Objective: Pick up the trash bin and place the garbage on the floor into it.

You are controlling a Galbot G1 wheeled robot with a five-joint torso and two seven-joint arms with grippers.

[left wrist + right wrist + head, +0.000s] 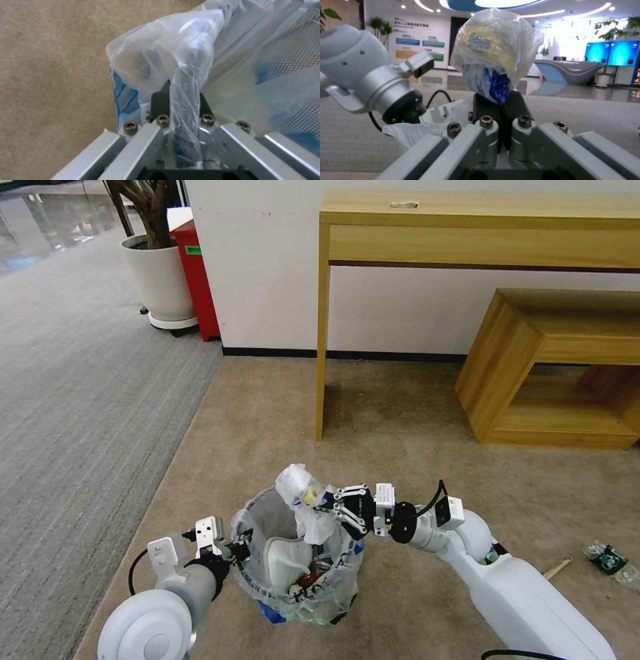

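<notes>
Bin, trash (297, 573): small, round, dark mesh wall under a clear liner with blue edges; sits low on or just above the beige floor (280, 413), directly before the robot, between both arms. Whether it rests on the carpet cannot be told.

Contents: white slipper (283, 561) upright inside, red wrapper (308, 580) below it, other litter unclear beneath the plastic.

Left pincer (241, 553): closed on the bin's rim and bunched liner (186, 82) at the robot's left side, carrying or steadying it.

Right pincer (333, 507): clamped narrow on a crumpled plastic-wrapped bundle (303, 500), pale with yellow and blue showing through, held above the bin's far rim.

Step in hand, by judgement: dropping one piece of garbage into the bin. Next move calls for bringing the bundle over the mouth and letting go so it falls clear of the rim.

Outstanding: green-label bottle (608, 560) and wooden stick (557, 568), both on the floor beyond the right arm, well apart from the bin.
</notes>
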